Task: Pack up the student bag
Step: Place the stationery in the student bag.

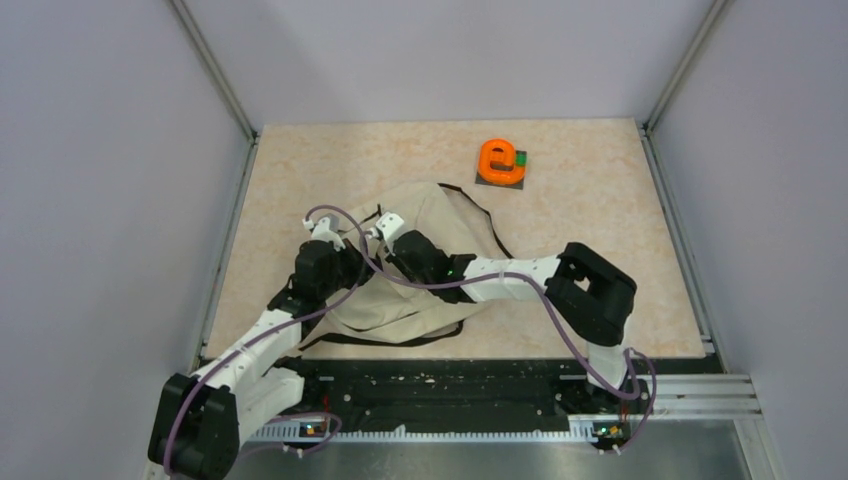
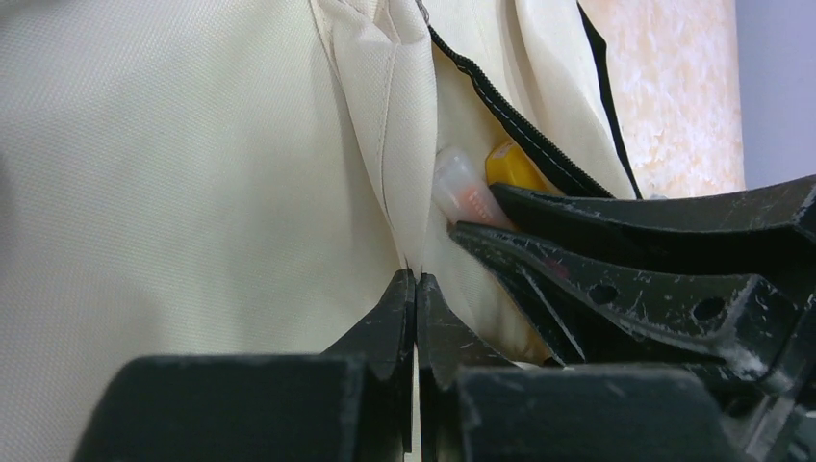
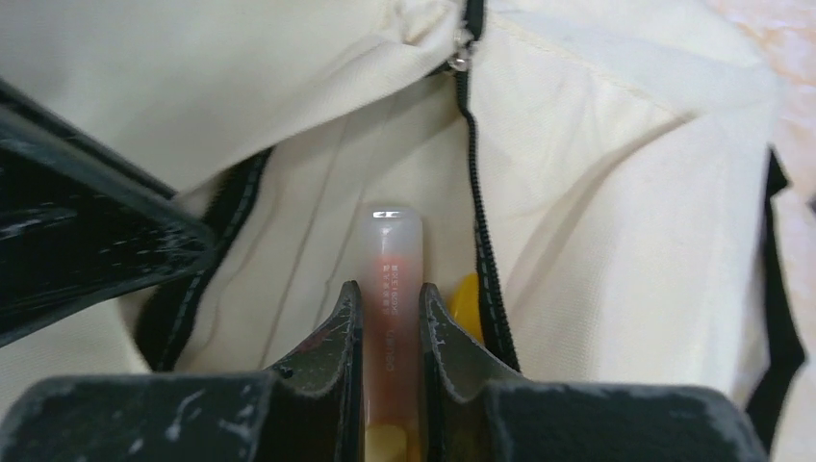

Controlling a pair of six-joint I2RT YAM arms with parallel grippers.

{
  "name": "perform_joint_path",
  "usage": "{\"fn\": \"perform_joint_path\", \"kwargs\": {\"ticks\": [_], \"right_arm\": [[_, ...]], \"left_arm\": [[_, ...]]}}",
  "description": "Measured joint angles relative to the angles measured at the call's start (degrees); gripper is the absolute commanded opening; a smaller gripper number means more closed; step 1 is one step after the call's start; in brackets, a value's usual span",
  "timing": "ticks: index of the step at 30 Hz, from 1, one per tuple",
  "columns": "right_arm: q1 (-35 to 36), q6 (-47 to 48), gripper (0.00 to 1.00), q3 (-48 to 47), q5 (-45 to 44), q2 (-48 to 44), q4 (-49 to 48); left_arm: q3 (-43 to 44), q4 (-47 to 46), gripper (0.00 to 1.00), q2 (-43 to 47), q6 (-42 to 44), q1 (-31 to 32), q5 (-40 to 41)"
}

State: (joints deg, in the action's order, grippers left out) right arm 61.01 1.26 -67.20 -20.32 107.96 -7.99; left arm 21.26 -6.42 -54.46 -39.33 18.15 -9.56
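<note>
Clamped in the right gripper [image 3: 392, 313], a clear-capped orange tube [image 3: 392, 250] points lengthwise into the open zipper mouth of the student bag [image 3: 597, 192], dead ahead. The left gripper [image 2: 416, 289] pinches the bag's fabric, jaws closed. The bag lies by the front edge of the table [image 1: 600, 200].

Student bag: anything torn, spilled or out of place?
Nothing stands out. The student bag lies slumped but intact, left gripper pinching its fabric, right gripper holding a translucent tube at the open zipper. Only the orange item sits outside.
</note>
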Motion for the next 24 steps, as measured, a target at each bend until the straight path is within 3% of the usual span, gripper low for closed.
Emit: {"fn": "perform_joint_path", "kwargs": {"ticks": [13,15,19,24], "right_arm": [[-1.64,2.62,0.01,-1.99,-12.41,0.61,5.62],[-1.70,2.10,0.12,-3.15,-13.05,0.98,7.52],[-1.95,0.66,0.45,-5.38,-13.03,1.66,10.69],[-1.92,-0.22,0.59,-6.40,-11.28,1.66,11.65]], "left_arm": [[0.00,1.22,0.00,1.49,0.00,0.17,-0.66],[0.00,1.22,0.00,1.49,-0.02,0.17,-0.74],[0.00,1.22,0.00,1.49,-0.02,0.17,-0.76],[0.00,1.20,0.00,1.49,-0.20,0.17,-1.49]]}}
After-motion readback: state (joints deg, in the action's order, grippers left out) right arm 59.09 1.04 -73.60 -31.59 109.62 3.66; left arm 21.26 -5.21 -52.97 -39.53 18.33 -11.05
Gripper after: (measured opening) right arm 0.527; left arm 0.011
